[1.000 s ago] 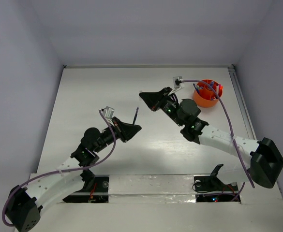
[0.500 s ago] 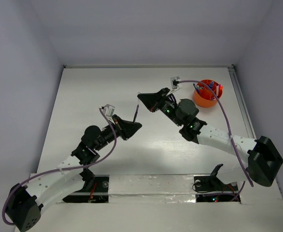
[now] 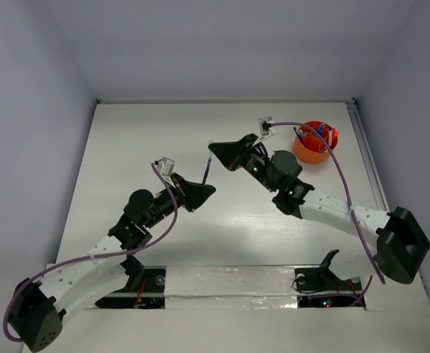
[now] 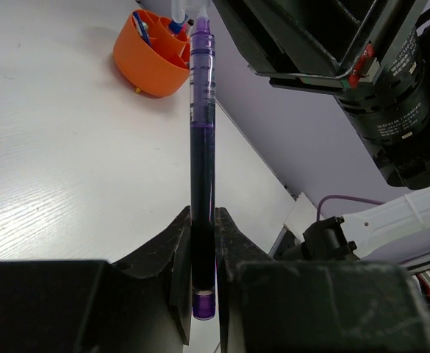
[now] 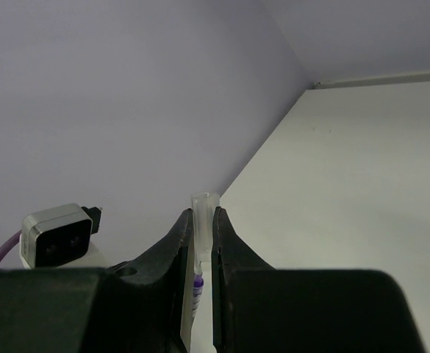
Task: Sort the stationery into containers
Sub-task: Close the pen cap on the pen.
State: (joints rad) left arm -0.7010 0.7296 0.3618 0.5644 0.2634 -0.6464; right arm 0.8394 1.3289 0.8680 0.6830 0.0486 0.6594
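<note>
Pen and clear cap close together mid-air over table (image 3: 148, 140) centre. The purple pen (image 4: 202, 147) & its clear cap are held separately: left gripper (image 4: 202, 218) jaws clamped on the pen's lower end, right gripper (image 5: 202, 220) jaws closed on the clear cap. Orange cup (image 3: 312, 153) stands far right, well apart from the pen, w/ blue & red bits inside its dividers. Right arm's wrist & forearm lie btwn pen and cup. Purple cable (image 3: 343, 173) arcs across the cup's near-right edge. Left wrist camera (image 5: 53, 235) shows just beside the right fingers.
</note>
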